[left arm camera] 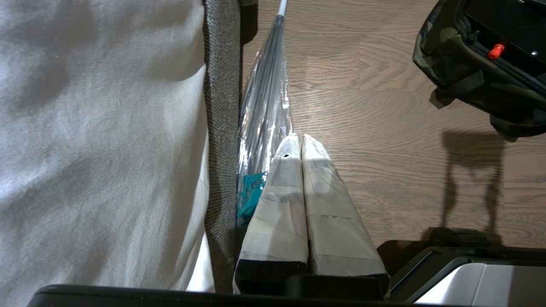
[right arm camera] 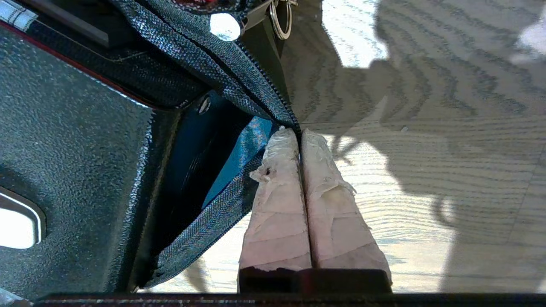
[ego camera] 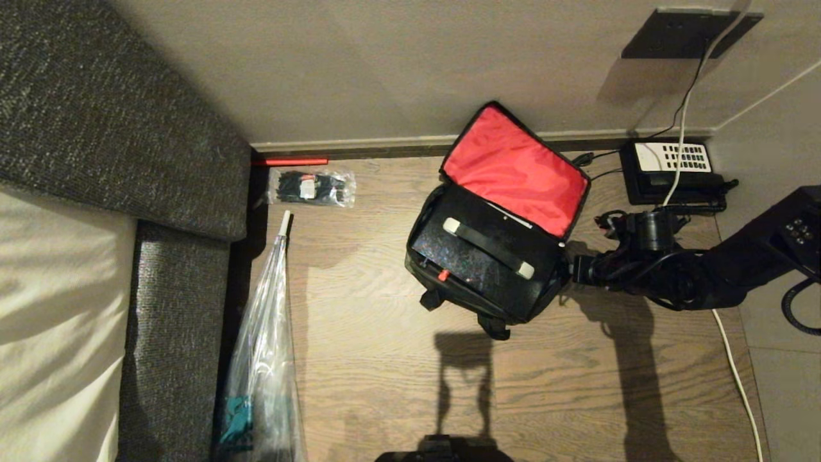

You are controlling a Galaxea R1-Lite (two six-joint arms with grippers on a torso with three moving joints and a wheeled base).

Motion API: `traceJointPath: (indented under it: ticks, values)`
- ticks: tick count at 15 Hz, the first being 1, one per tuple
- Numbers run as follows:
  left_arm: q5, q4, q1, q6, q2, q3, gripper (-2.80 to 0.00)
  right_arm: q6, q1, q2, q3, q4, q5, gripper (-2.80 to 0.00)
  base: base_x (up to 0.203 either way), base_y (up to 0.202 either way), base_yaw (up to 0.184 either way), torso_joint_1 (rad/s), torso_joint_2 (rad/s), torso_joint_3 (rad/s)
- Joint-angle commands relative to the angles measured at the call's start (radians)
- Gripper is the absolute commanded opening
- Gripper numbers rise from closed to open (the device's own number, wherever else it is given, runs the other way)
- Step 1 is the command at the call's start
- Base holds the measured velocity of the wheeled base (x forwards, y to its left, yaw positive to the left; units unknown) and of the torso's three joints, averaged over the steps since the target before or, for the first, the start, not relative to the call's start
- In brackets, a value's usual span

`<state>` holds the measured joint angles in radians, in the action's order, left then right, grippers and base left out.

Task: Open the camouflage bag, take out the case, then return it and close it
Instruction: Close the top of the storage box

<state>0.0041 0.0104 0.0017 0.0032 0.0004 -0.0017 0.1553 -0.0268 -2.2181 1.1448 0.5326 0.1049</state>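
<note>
Wood-grain floor runs up to a beige wall, and on it, close to the skirting, sits the camouflage bag [ego camera: 478, 282]. Its lid [ego camera: 516, 168] is thrown back against the wall with the red lining showing. Inside the open mouth lies the case [ego camera: 474, 256], flat and black, filling the bag almost edge to edge, its strap handle [ego camera: 489, 248] on pale ends facing up and the small red latch [ego camera: 442, 274] at the front edge.

At the bag's right end the right tool [right arm camera: 300, 133] is pinched shut, its taped fingertips [right arm camera: 281, 145] meeting right at the zipper tape [right arm camera: 239, 81] where the opening's corner folds; a thin bit of the fabric edge seems caught between them, though I cannot tell how much. A zip pull with a ring [right arm camera: 279, 17] hangs just beyond.

My worry is that grip: so little cloth in the tips could slip out under a pull, or a tug could drag the whole light bag across the floor instead of spreading its mouth. The case fits tightly, so it may snag on the zipper edge when lifted.

Further out, the left tool [left arm camera: 300, 147] hangs closed and idle beside a bed [left arm camera: 102, 140], over a plastic-wrapped umbrella [ego camera: 269, 359]. A telephone [ego camera: 673, 168] sits by the wall right of the bag, a small packet [ego camera: 312, 187] to its left.
</note>
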Motion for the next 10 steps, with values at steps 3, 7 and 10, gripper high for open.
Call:
traceJointPath:
  ticks: [3,7,10]
  values:
    - [0.000,0.000,0.000,0.000,0.000,0.000,-2.80,-0.005,-0.002,0.069,0.000,0.005,0.005,-2.80,0.000,0.000,0.000,0.000,0.00,0.000]
    - [0.000,0.000,0.000,0.000,0.000,0.000,-2.80,-0.006,-0.013,0.142,-0.030,0.002,0.006,-2.80,0.000,0.000,0.000,0.000,0.00,0.000]
    - [0.000,0.000,0.000,0.000,0.000,0.000,-2.80,-0.008,-0.015,0.188,-0.062,-0.014,0.015,-2.80,0.000,0.000,0.000,0.000,0.00,0.000]
